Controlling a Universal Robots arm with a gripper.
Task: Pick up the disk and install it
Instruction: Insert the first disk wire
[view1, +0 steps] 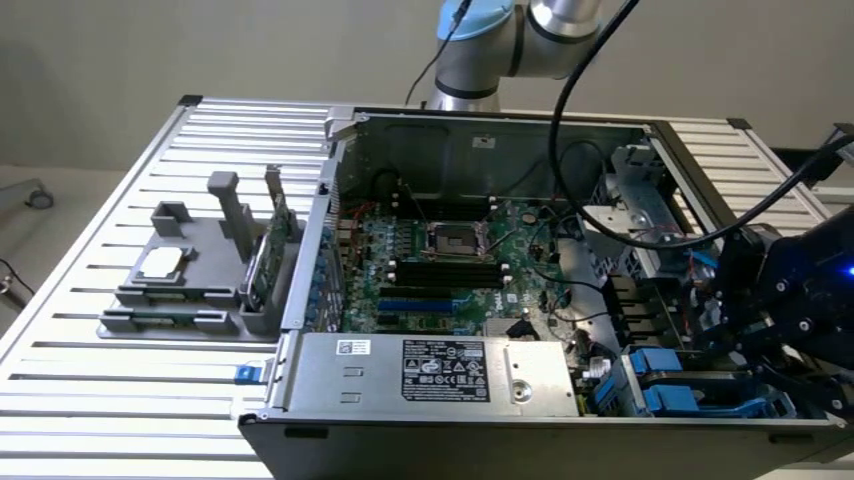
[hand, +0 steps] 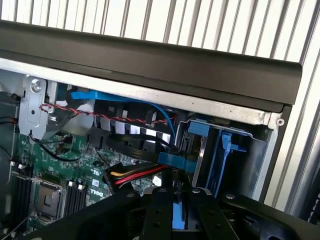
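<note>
My gripper (hand: 176, 200) hangs over the drive-bay corner of the open computer case (view1: 441, 400), at the exterior view's right. Its two black fingers (hand: 156, 210) are shut on a narrow blue plastic edge, which looks like the carrier of the disk (hand: 178, 222) seen edge-on. The drive's silver body and label are hidden. In the exterior view the gripper (view1: 731, 322) is a dark mass just above the bays. Blue carrier rails (view1: 667, 385) sit in the bay below it, and the same blue rails (hand: 222, 150) stand just beyond the fingers in the wrist view.
The case lies open on a slatted metal table (view1: 120, 400), showing the motherboard (view1: 441, 260) and the power supply (view1: 441, 370). Black cables (view1: 587, 210) loop near the arm. Red, yellow and blue wires (hand: 135, 172) run close to the bay. A grey fixture (view1: 187, 280) holds a chip and a green card.
</note>
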